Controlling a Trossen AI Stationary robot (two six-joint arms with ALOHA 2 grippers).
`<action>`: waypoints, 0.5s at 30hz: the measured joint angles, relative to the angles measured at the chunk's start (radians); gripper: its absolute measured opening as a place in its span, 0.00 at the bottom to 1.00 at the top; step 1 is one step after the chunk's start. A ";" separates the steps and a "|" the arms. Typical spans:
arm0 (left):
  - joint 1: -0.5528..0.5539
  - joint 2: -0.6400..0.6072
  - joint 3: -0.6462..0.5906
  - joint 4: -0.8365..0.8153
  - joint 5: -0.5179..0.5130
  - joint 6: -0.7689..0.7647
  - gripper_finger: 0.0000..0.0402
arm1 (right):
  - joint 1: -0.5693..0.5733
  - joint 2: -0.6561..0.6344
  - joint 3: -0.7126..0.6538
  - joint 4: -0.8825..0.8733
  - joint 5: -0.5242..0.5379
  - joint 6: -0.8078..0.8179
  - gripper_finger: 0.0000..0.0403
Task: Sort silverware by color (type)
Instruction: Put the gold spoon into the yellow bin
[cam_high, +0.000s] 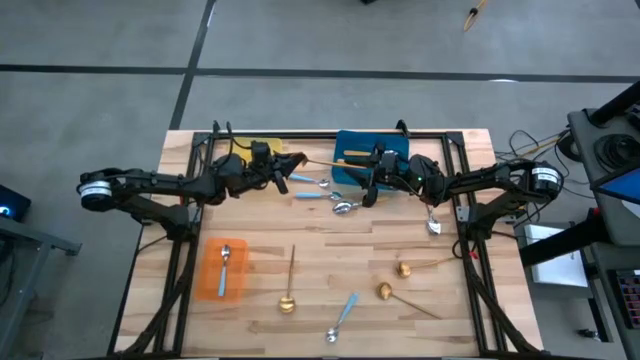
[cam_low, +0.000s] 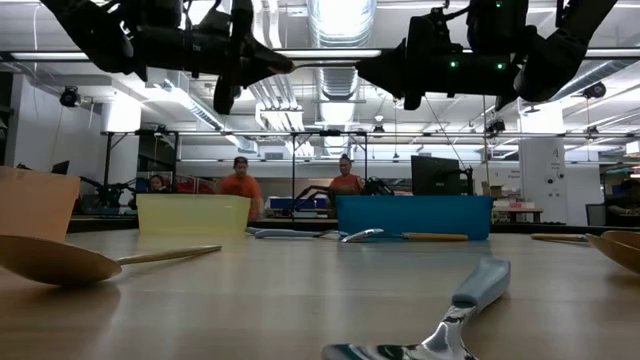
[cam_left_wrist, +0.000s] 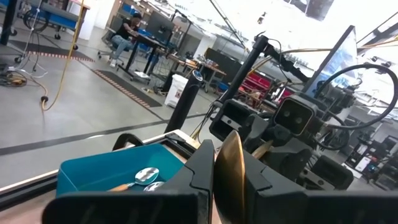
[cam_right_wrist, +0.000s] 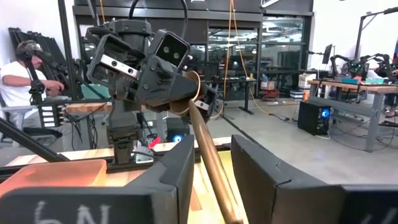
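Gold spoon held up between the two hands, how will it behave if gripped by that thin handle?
Probably stiff: the gold spoon runs straight from the left hand, clamped on its bowl, to the open right hand. Likely slippery and apt to pivot, since the handle looks thin, smooth and round. Probably light, being so slender.

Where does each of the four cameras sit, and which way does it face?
High: overhead, looking straight down on the table; the left tool and right tool show close together.
Low: at tabletop height, looking level across to the blue tray and the room; both tools hang above.
Left wrist: past its own fingers, shut on the gold spoon, toward the right arm.
Right wrist: past its own open fingers, toward the left arm.
Shared: both wrist views show that gold spoon.
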 joint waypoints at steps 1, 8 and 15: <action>0.000 0.000 0.000 0.000 0.000 0.000 0.02 | 0.000 0.000 0.000 0.000 0.000 0.000 0.22; 0.000 0.000 0.000 -0.002 0.000 0.004 0.02 | 0.000 0.000 0.000 0.000 -0.001 -0.001 0.13; 0.001 0.000 0.000 -0.006 0.000 0.005 0.02 | 0.000 0.000 0.000 -0.006 -0.005 -0.007 0.08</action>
